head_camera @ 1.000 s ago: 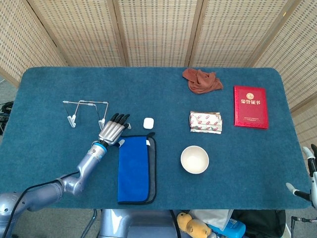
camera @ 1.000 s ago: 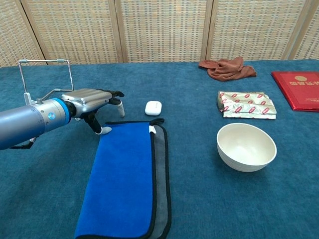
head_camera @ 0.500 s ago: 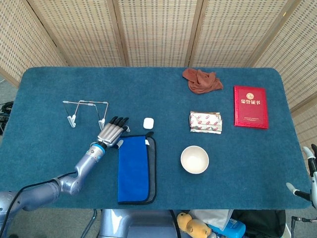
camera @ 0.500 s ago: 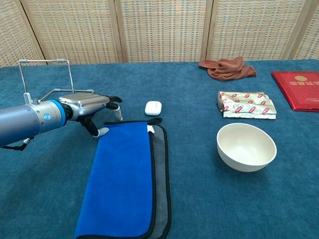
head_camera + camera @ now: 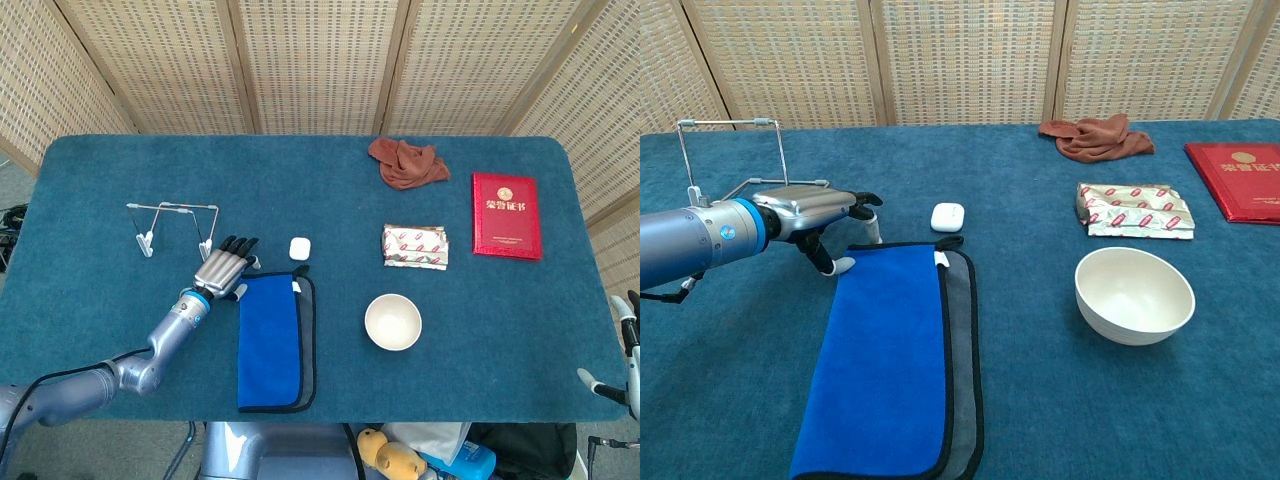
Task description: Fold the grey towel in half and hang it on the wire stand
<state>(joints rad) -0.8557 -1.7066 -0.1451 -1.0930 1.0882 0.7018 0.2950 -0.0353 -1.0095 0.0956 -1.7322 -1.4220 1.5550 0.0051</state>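
The towel lies folded lengthwise at the table's front, blue side up, with its grey layer showing along the right edge. My left hand hovers flat at the towel's far-left corner with fingers spread and holds nothing; in the chest view this left hand has its thumb tip close to the towel. The wire stand is upright just behind the hand, and it appears again at the far left as the wire stand. A small part of my right hand shows off the table's right edge.
A small white case sits just beyond the towel's far end. A white bowl stands right of the towel, with a red-patterned packet, a brown cloth and a red booklet farther back right.
My left hand has drifted slightly to the front and left, staying at the towel's corner. The towel's far end has shifted slightly left; the other objects have not moved.
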